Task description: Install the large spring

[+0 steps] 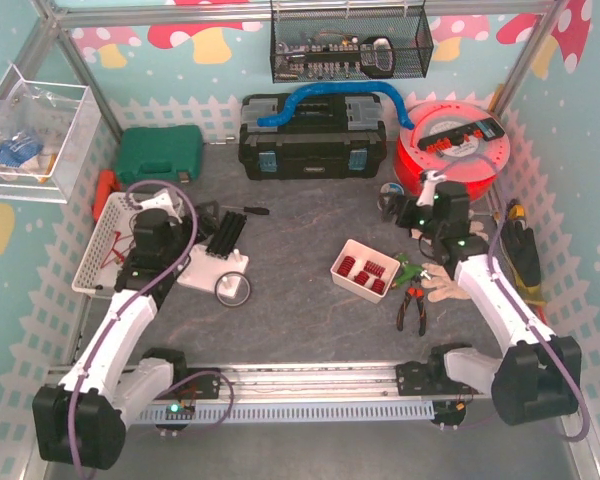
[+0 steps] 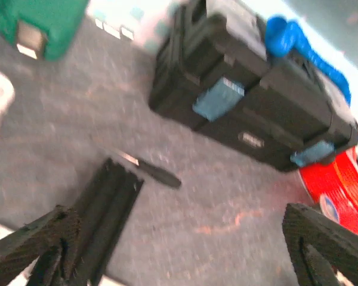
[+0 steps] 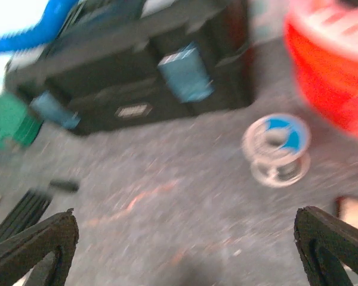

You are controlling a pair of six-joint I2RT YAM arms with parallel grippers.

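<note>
Top view: job looks not begun. Tray [image 1: 356,246] of red springs [image 1: 370,270] sits mid table [image 1: 300,320], btwn the 2 arms, nearer the right one. The large spring is presumably in there w/ the rest, but can't tell which one it is at this res. Nothing seems lifted out.

White block [image 1: 208,268] w/ a ring [image 1: 232,288] at its near edge lies by the left arm, black rail [image 1: 226,232] just behind it. Prob where the spring goes, tho that's a guess. No spring visible on it.

Left wrist view: left claw [image 2: 178,213] spread wide, nothing btwn the fingers, held off the table. Rail is by its left finger, w/ screwdriver [image 2: 158,174] and black toolbox [image 2: 250,113] ahead.

Right wrist view: right claw [image 3: 185,212] also spread wide and empty, facing the toolbox and a small spool [image 3: 277,149]. Tray not clearly in its frame.

Left to do, by my read: everything. Reach the tray, pick out the large spring, carry it over, seat it. Right arm is closer to the tray, so it's the likelier one to pick.
</note>
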